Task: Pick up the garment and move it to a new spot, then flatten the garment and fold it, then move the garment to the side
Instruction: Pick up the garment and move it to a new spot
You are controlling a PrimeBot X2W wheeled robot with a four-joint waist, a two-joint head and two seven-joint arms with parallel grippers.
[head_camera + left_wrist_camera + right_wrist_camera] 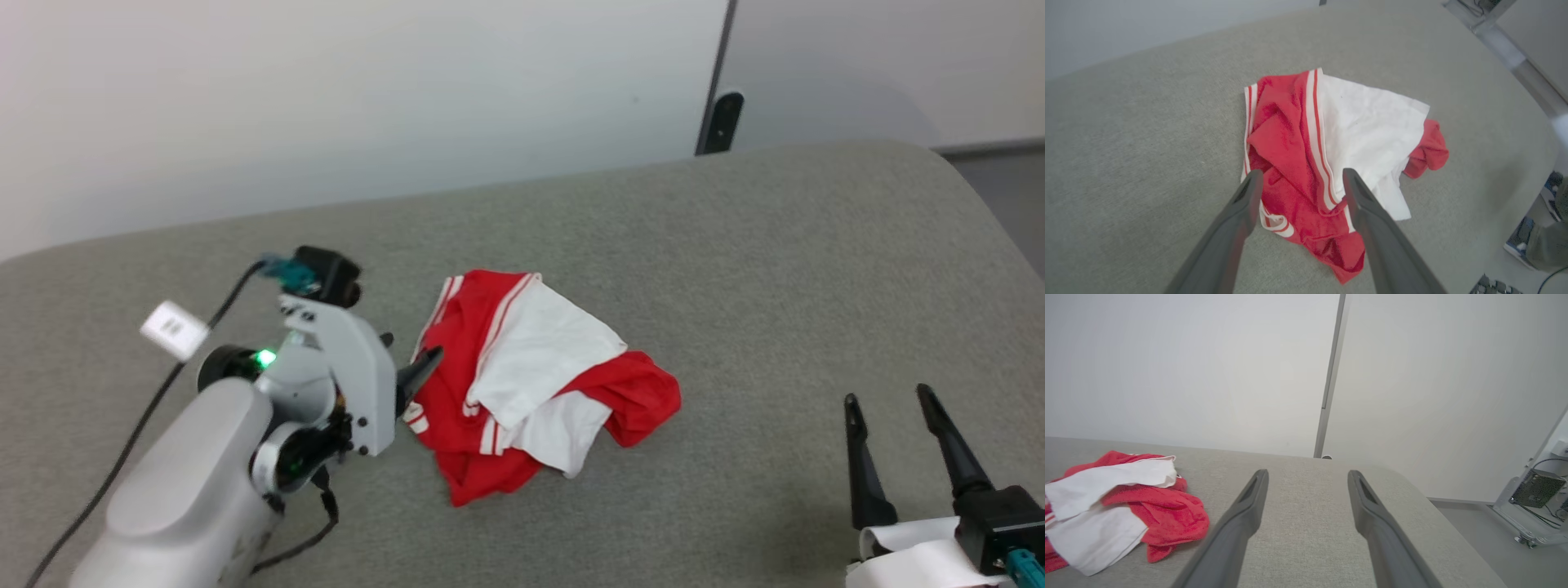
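The garment (539,384) is a crumpled red shirt with white sleeves and red-white striped trim, lying in a heap on the grey padded table (735,269). My left gripper (412,359) hangs at the heap's left edge, a little above it, fingers apart with nothing between them. Along those fingers, the left wrist view shows the garment (1331,155) directly below and ahead of the open left gripper (1300,181). At the lower right my right gripper (888,398) stands open and empty, well clear of the cloth. In the right wrist view the garment (1122,506) lies off to the left of the right gripper (1308,475).
A white wall (326,98) runs behind the table, with a dark vertical seam (718,73). The table's rounded right edge (996,229) drops to the floor. A black cable (147,408) with a white tag (173,330) trails from my left arm.
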